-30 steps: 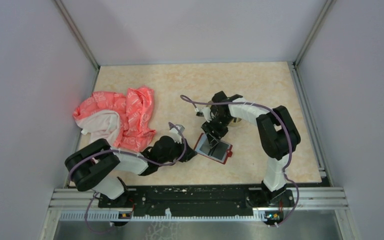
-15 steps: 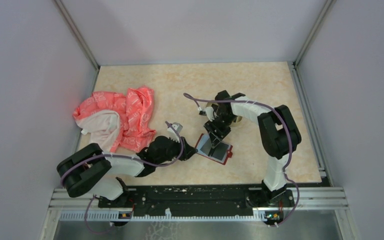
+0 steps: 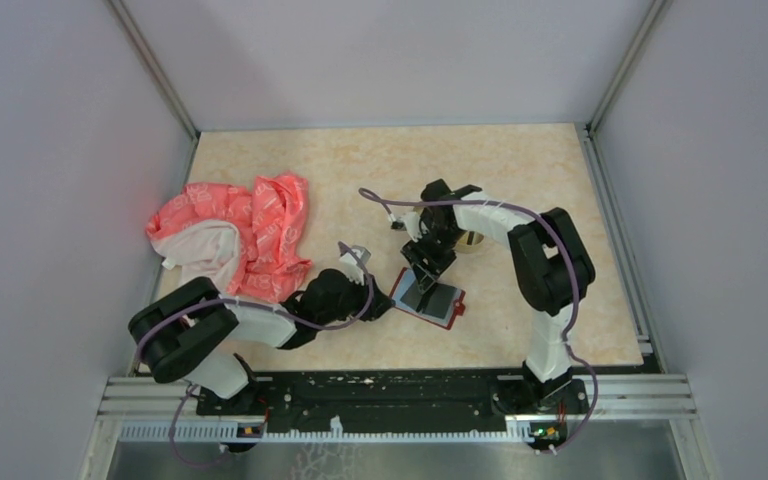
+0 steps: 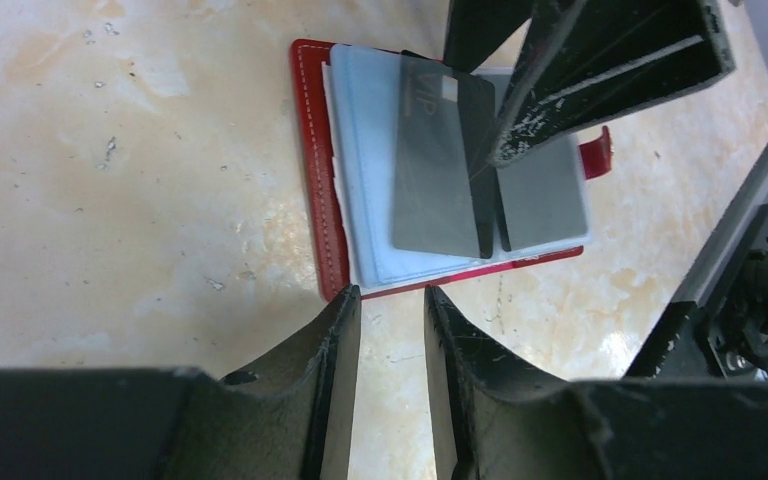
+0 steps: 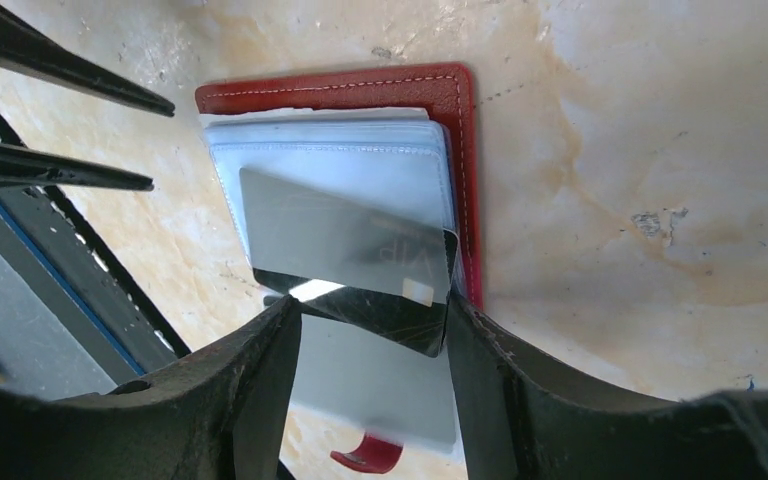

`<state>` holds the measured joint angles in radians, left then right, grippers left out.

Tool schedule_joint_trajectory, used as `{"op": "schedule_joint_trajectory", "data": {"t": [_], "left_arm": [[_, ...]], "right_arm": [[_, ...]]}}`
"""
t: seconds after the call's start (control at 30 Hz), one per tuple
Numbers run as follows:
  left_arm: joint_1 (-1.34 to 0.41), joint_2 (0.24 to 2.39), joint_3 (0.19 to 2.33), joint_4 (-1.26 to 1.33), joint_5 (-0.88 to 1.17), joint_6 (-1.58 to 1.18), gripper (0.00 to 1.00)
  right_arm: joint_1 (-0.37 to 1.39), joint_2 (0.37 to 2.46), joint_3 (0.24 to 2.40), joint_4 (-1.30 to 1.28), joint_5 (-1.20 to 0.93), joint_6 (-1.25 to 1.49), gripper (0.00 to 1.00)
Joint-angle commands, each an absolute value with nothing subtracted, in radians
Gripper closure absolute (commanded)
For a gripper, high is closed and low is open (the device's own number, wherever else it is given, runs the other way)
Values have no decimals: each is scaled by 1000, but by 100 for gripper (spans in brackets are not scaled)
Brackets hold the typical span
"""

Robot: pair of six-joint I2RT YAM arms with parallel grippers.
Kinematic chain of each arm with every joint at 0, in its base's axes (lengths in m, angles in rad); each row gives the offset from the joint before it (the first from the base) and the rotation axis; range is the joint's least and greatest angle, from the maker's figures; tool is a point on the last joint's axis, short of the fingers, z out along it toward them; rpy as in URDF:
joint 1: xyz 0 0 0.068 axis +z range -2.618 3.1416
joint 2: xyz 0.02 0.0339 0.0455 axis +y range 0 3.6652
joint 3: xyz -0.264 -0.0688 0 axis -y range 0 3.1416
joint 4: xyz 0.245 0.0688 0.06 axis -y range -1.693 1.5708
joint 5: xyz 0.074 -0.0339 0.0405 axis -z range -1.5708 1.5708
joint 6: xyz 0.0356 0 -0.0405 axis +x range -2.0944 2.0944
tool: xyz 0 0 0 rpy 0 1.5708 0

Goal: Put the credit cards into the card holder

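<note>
**Card holder** point(image 4: 318, 170): red, stitched edge, is lying open and flat on the table point(image 3: 360, 170), in the near middle between the two arms. Its snap tab point(image 4: 596, 160) is sticking out from the page on the right arm's side. Clear, bluish sleeves point(image 4: 365, 150) are fanning out over the inside.

**Credit card, dark grey** point(image 4: 430, 170): is resting slantwise across the top sleeve and reaching over the fold. One of its ends is curling up slightly in the right wrist view. Whether any part is sitting inside a pocket, I cannot tell.

**Credit card, paler grey** point(image 4: 545, 190): is showing through the sleeve of the tab-side page, partly under the dark one.

**Right gripper** point(image 5: 370, 320): is standing directly over the holder, pointing down. Its fingers are set about a card's width apart and are straddling the dark grey card, not yet gripping it.

**Left gripper** point(image 4: 390, 300): is reaching in low from the left. Its tips are sitting just beside the holder's near red edge. Fingers are standing a narrow gap apart with nothing between them.

**Pink cloth** point(image 3: 250, 235): printed, crumpled, with a pale lining showing, is lying at the table's left side, well apart from the holder and behind the left arm.

**Base rail** point(image 3: 390, 395): black, is running along the near edge under both arms.
</note>
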<state>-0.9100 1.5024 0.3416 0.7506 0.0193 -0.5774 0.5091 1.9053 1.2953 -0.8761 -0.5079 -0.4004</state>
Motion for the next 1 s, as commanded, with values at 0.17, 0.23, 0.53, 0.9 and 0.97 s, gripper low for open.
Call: {"op": "schedule_joint_trajectory", "data": {"t": [0.17,0.23,0.53,0.9,0.97], "left_arm": [[-894,1558,373,764,32,-577,64],[-894,1565,372,775,42,-582,63],[-893,1579,361,830,86,-610,64],[-893,1456,291,868,44,-620,64],[-893,1417,281,858,23,-615,64]], "right_arm": [[540,1916,1354,-879,-596,-422,46],[542,1904,1353,-879,-632,-431,46],[546,1930,1385,-853,-664,-412,46],[484,1605,1248,-658,-666,-479,46],[483,1489,1138,-574,-700,-581,46]]}}
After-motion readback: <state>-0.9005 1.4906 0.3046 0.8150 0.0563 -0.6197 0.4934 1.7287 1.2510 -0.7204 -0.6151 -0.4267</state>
